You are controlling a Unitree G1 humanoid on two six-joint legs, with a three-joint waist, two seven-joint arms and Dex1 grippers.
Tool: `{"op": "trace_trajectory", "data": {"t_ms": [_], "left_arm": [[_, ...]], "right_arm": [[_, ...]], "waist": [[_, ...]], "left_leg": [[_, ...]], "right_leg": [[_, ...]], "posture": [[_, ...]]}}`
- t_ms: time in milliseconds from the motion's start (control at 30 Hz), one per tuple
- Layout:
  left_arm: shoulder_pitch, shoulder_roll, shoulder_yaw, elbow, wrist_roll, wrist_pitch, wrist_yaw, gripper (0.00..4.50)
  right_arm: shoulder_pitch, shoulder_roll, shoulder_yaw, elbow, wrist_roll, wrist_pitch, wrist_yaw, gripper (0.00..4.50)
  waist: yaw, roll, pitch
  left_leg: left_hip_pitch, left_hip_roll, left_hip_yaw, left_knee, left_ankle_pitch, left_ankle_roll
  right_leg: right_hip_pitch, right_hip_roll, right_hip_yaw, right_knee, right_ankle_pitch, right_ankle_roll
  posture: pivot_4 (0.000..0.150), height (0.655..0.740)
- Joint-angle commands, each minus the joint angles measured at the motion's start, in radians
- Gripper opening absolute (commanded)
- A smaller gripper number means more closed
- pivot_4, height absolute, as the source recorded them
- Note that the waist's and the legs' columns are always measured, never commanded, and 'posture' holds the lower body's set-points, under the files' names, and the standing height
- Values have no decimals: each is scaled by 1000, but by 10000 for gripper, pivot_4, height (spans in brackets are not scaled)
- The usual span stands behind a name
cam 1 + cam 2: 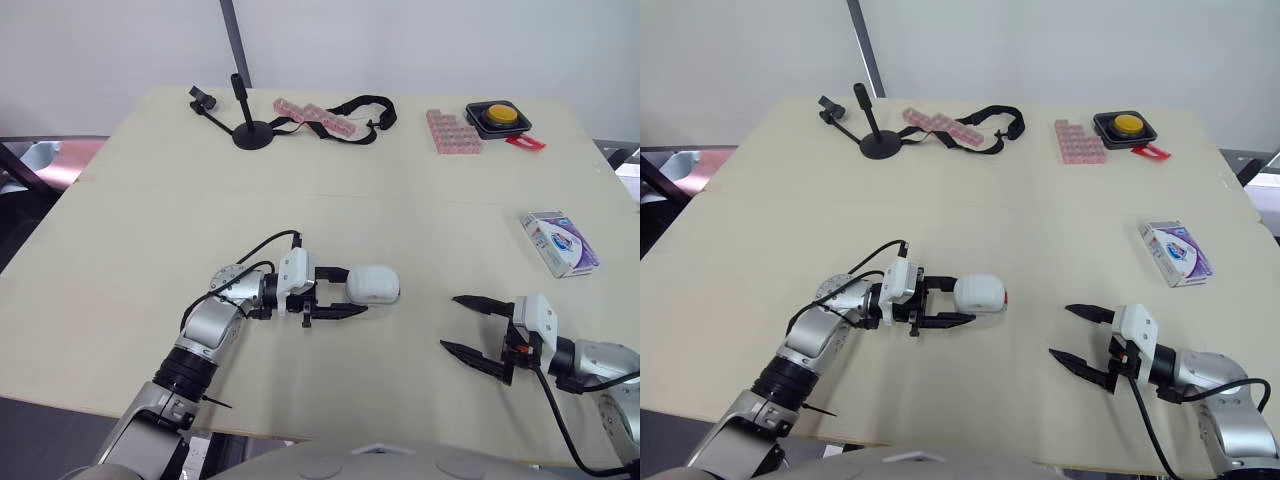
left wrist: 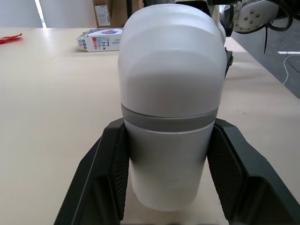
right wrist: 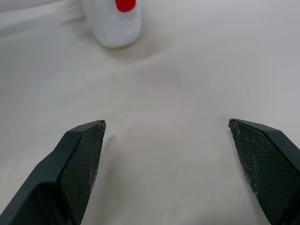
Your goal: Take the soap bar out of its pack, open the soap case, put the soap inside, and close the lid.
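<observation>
Now the left gripper (image 1: 350, 292) clamps the white soap case (image 1: 372, 284) between its two black fingers near the middle of the beige table (image 1: 150, 250); the lid is shut, and a grey band runs round the case's middle. Its far end carries a red spot (image 3: 125, 4) facing the right gripper (image 1: 450, 322), which hangs near the table's front edge with its fingers spread wide and nothing between them. Well apart, toward the right edge, the boxed soap pack (image 1: 559, 243) lies flat.
</observation>
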Motion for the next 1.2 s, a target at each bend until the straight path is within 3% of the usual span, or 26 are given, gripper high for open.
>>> {"op": "trace_trajectory", "data": {"t_ms": [33,167,400,767,1200], "left_arm": [[-11,6,13,-2,-5,-18,-7,18855],[-13,9,14,5,-4,-23,-14,18855],[-19,10,16,18,-5,-30,-22,18855],[-9,8,14,13,0,-36,-13,18855],[-8,9,17,9,-3,-29,-5,18855]], "right_arm": [[-21,-6,-43,-26,30,-43,13,35727],[-100,-41,-67,-92,67,-9,3,23129],[-307,-84,-37,-319,188,214,-80,271],[-488,-77,131,-564,255,558,-238,271],[-476,-120,204,-595,183,594,-196,271]], "waist": [[-1,0,0],[-5,0,0],[1,0,0],[7,0,0],[7,0,0]], "left_leg": [[0,0,0,0,0,0],[1,0,0,0,0,1],[6,0,-1,-1,1,2],[6,0,-1,-2,3,-3],[6,0,-1,-3,3,-4]], "right_leg": [[0,0,0,0,0,0],[1,0,0,0,0,0],[2,0,-1,0,0,0],[2,0,-1,-2,0,0],[2,0,-1,-3,0,0]], "posture": [[1500,7343],[1500,7343],[1500,7343],[1500,7343],[1500,7343]]}}
